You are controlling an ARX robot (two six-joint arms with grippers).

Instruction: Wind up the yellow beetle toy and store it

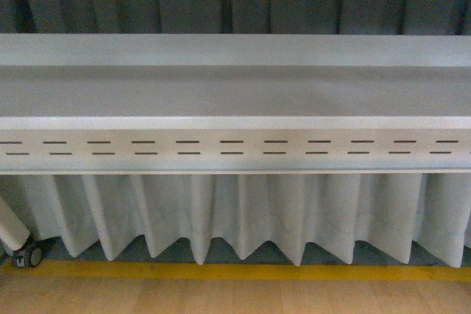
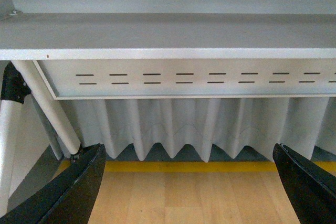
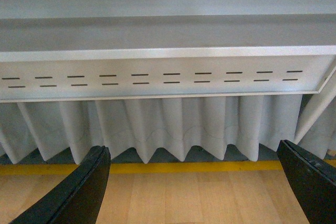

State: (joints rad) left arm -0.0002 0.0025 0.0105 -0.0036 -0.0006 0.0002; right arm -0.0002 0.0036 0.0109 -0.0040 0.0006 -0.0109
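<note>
Yellow beetle toy: not in any of the three views, so we can't give its bearing from either tool, its long axis, or which arm is nearer. That is the blocker for the next move.

Left tool (image 2: 188, 150): black fingers (image 2: 79, 187) spread wide, nothing between them. Right tool (image 3: 192, 148): the same, fingers (image 3: 84, 187) wide apart, nothing held.

Both wrist cameras look level at the front of a pale grey metal desk (image 1: 235, 93), at its slotted front panel (image 1: 235, 148). A white pleated curtain (image 1: 243, 211) hangs below the panel. Under that are a yellow floor stripe (image 1: 235, 271) and light wood flooring (image 1: 235, 295). A black caster wheel (image 1: 28, 257) sits far left, at the foot of a white tubular leg (image 2: 47, 103).

The strip of lower shelf we can see shows no toy and no storage box.

Our read: the task hasn't started and both tools sit low, facing the shelf edge. The arms need to come up over the desk top before we can pick an arm. The desk's front edge is the obstacle on the way up.
</note>
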